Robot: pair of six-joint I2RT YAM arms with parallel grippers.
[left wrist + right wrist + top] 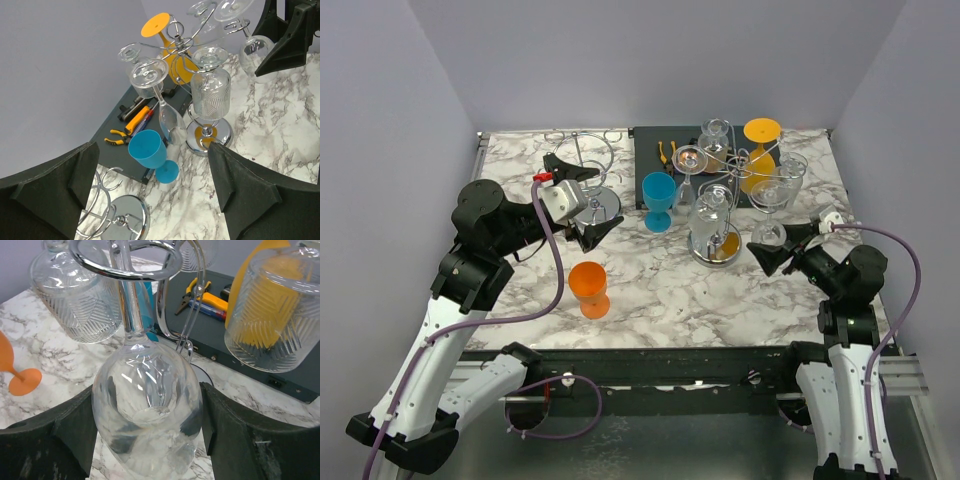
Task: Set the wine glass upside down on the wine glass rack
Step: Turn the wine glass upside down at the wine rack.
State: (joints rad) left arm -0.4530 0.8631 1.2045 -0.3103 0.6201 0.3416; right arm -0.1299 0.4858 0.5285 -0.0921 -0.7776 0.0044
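Though snug on wine glass (147, 405), right gripper (148, 430) (left gripper (582, 198) agape)

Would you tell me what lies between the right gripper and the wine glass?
Nothing: in the right wrist view, the right gripper grips the bowl of the wine glass, touching both sides.
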